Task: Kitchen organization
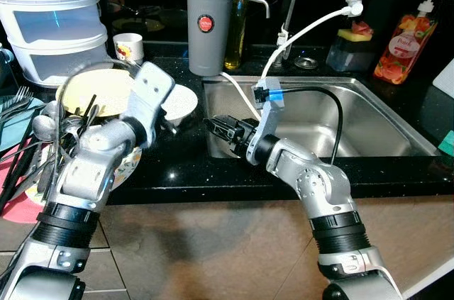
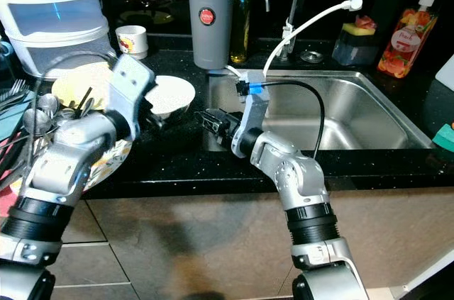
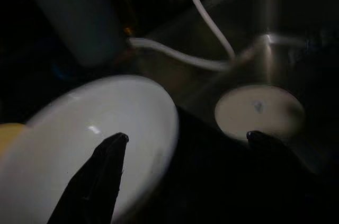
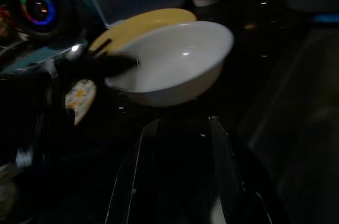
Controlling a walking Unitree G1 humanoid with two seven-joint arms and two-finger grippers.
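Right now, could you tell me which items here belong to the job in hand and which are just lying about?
In play: white bowl, left gripper open over it, right gripper pointing at it, sink.

Lying about: soap bottle, grey dispenser, cup, cutlery.

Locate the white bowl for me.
The white bowl sits on the black counter just left of the sink, beside the yellow plate, with the left gripper open at its rim.
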